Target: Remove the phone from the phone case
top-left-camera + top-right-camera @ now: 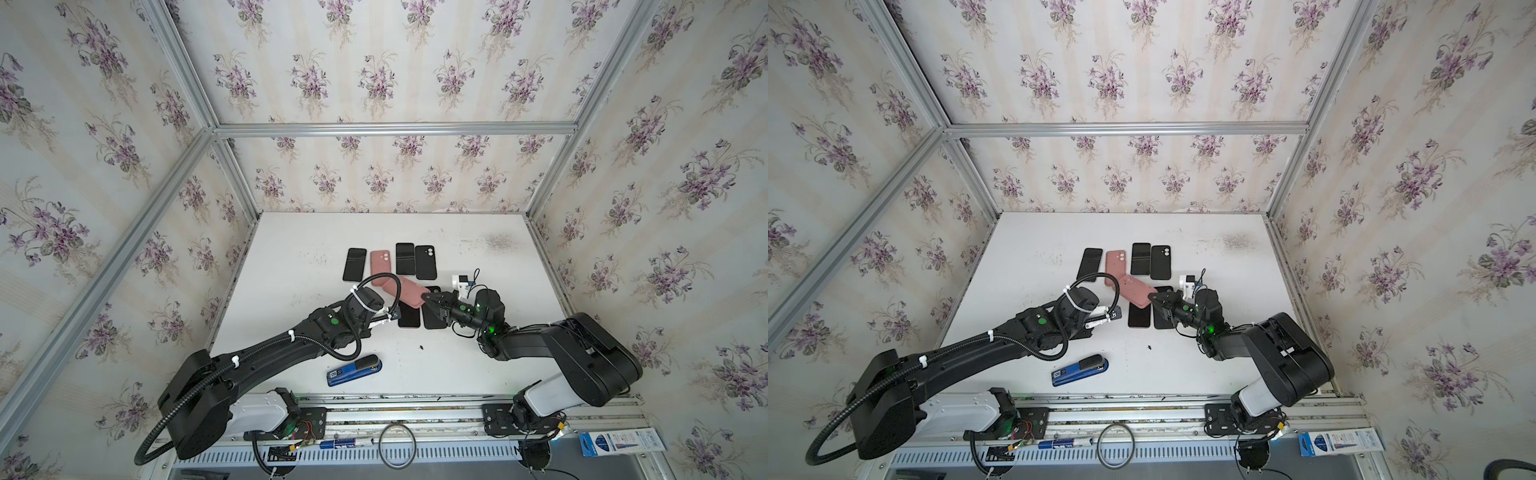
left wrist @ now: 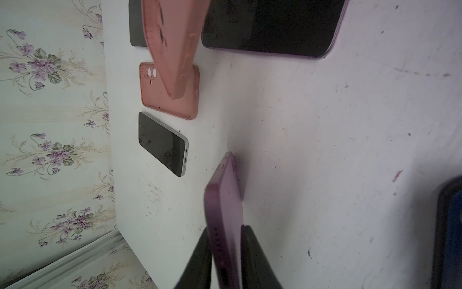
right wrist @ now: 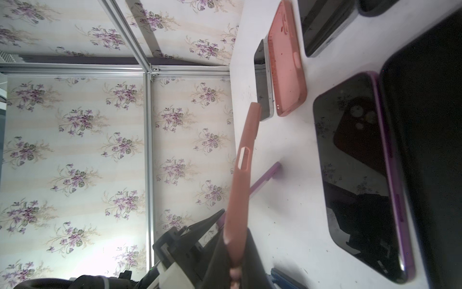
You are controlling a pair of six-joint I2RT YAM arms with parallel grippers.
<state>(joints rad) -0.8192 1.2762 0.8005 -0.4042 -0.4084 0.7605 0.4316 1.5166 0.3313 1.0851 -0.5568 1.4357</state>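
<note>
My right gripper (image 3: 236,232) is shut on one end of a salmon-pink phone case (image 3: 241,175) and holds it edge-up above the table. In both top views the case (image 1: 409,293) slants between the two wrists, with the right gripper (image 1: 428,297) at its right end. The purple phone (image 2: 225,212) is out of the case and stands on edge between the fingers of my left gripper (image 2: 226,229), which touch both of its faces. Its far end is down at the table. From above, the phone (image 1: 1116,313) is hidden by the left gripper (image 1: 390,314).
A black phone (image 1: 354,264), another pink case (image 1: 380,266), a second black phone (image 1: 405,258) and a black case (image 1: 427,262) lie in a row behind. A dark phone and another black case lie under the grippers. A blue stapler (image 1: 354,370) sits near the front edge.
</note>
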